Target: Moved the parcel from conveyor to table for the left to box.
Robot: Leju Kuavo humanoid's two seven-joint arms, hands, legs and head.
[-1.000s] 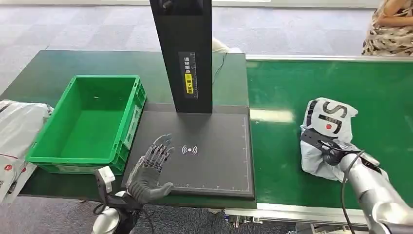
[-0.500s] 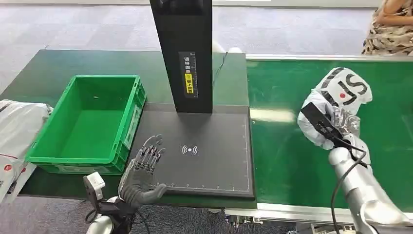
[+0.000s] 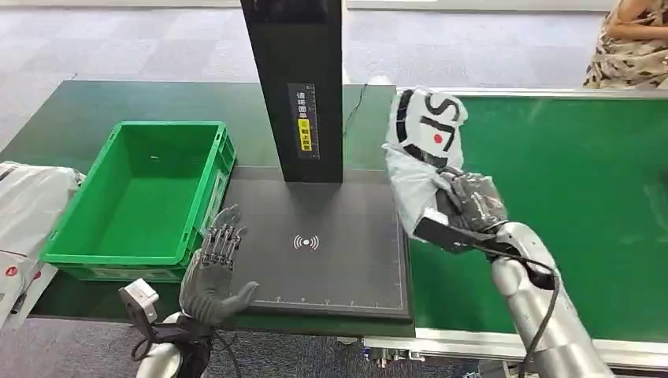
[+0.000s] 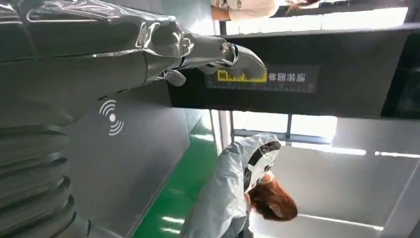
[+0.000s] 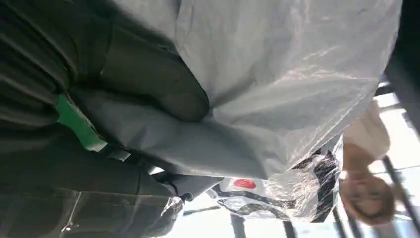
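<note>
Left hand [image 3: 211, 276] open at the front edge of the dark scan pad [image 3: 346, 260], fingers spread, holding nothing. Next to the right, parcel [image 3: 421, 150] lifted over the pad's right edge, beside the conveyor [image 3: 567, 181]. Looks light, soft, slippery; better gripped around the bunched middle. Right hand [image 3: 465, 206] closed around its lower part.

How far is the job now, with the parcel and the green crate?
Done: the right hand has lifted the grey plastic parcel off the green conveyor belt. In hand: it holds the parcel above the edge of the dark scanner pad. Left: setting it down, then the open left hand boxing it in the empty green plastic crate.
</note>
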